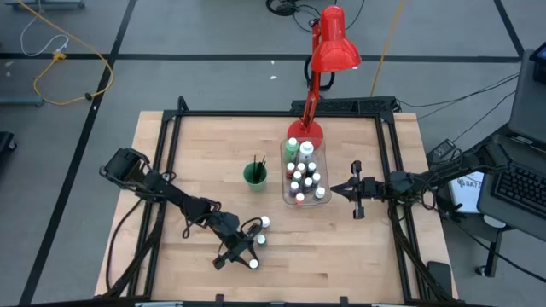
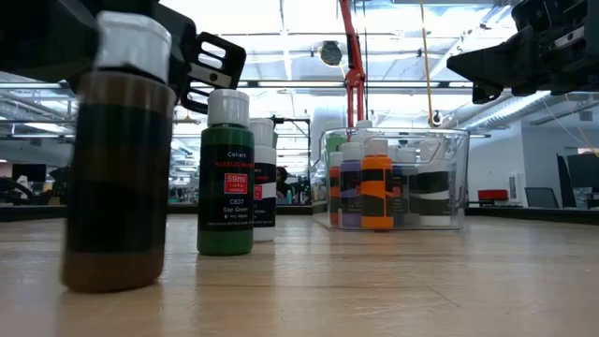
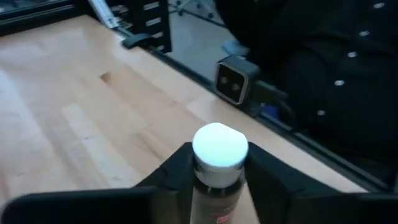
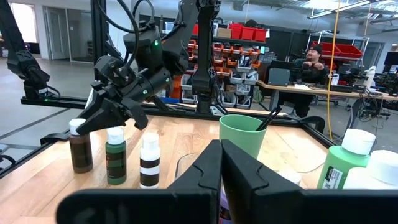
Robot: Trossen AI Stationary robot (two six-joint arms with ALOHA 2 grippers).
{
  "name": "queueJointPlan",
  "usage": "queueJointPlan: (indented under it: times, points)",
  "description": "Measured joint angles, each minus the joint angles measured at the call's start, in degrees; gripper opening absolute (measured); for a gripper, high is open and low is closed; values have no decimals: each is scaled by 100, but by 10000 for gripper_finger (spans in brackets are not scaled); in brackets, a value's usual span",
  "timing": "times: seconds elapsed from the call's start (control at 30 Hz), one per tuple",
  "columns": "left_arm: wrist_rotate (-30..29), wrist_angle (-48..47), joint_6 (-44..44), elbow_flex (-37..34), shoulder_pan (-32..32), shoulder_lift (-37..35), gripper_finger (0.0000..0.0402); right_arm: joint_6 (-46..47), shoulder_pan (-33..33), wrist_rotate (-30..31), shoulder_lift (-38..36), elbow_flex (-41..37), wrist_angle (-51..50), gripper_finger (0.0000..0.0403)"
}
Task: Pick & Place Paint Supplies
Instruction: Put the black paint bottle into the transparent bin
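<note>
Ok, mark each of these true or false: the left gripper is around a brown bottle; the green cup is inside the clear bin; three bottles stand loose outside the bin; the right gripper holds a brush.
1. The left gripper is around the brown bottle. True; its fingers flank the white cap.
2. The green cup is inside the clear bin. False; it stands on the table beside the bin.
3. Three bottles stand loose outside the bin. True.
4. The right gripper holds a brush. False; it is shut and empty beside the bin.
</note>
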Motion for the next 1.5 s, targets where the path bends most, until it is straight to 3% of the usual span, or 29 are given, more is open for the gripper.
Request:
queueJointPlan:
  times: [0.07,0.27,0.43,0.6,0.67,0.77,0.97,1.5]
  points:
    - [169,40,3,0,0,0,87,2,0,0,0,0,0,4]
    - [509,8,-149,245,155,-89,86,4,0,0,0,-1,1,4]
    - [887,-1049,290,1092,599,-602,86,4,0,0,2,0,0,4]
    - [-487,-1198,104,2281,1415,-810,86,-66,0,-16,28,-1,61,4]
    - [-741,-1475,107,2681,1809,-615,86,-113,-1,-11,39,-2,42,4]
    - [-578,-1829,-38,2992,2294,-60,86,-228,-4,-12,44,0,42,4]
    - [-657,-1481,-40,3188,2769,853,86,-254,-4,-16,42,0,39,4]
    - [-630,-1359,-146,3171,2881,1700,86,-258,-4,-16,42,0,53,4]
